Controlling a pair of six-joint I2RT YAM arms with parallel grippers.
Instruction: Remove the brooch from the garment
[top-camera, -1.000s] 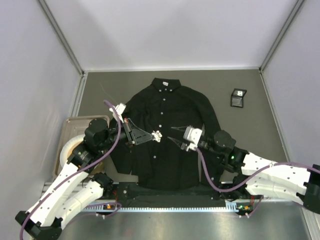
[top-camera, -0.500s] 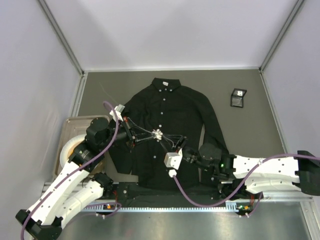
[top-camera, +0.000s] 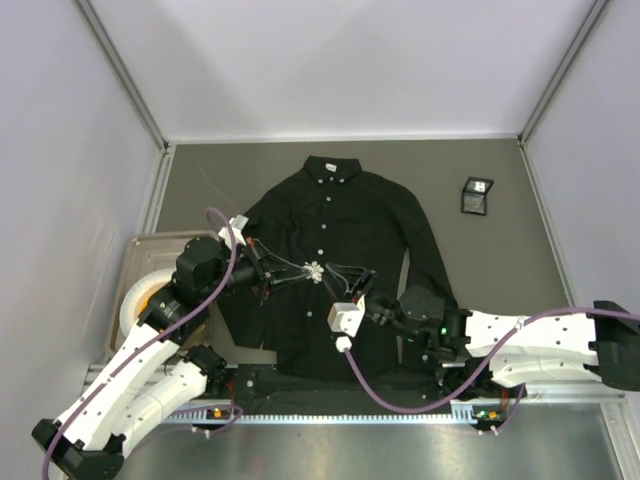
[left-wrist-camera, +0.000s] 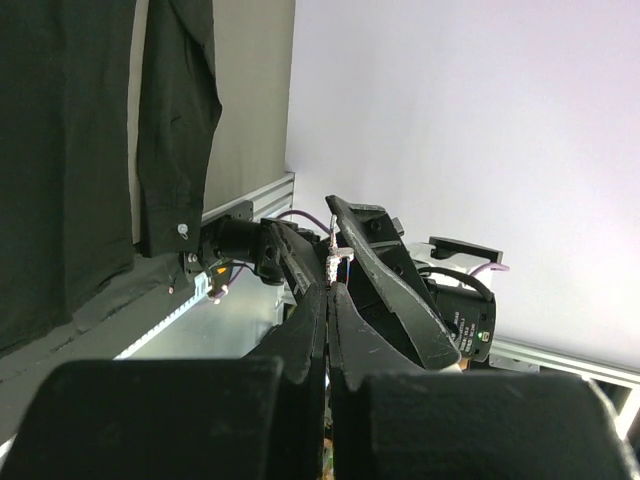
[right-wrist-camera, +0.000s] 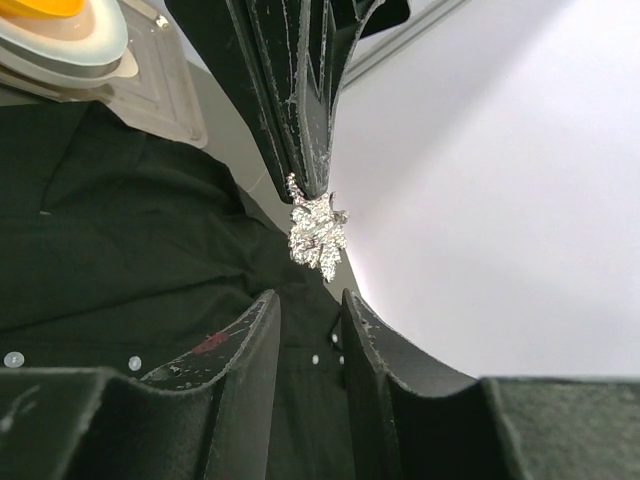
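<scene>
- The right gripper (right-wrist-camera: 308, 296) has swung in just beside the brooch (right-wrist-camera: 316, 232), its jaws narrowed but apart and empty.
- The left gripper (right-wrist-camera: 308, 176) has its jaws clamped on the brooch over the garment (top-camera: 340, 220); a handover looks imminent.

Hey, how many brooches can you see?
1. The brooch hangs pinched in the shut left claw above the garment, the open right claw just short of it. Folds could hide others.

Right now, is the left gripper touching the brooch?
Touching. Right wrist view: the left gripper, shut, pinches the brooch by its upper edge.
</scene>
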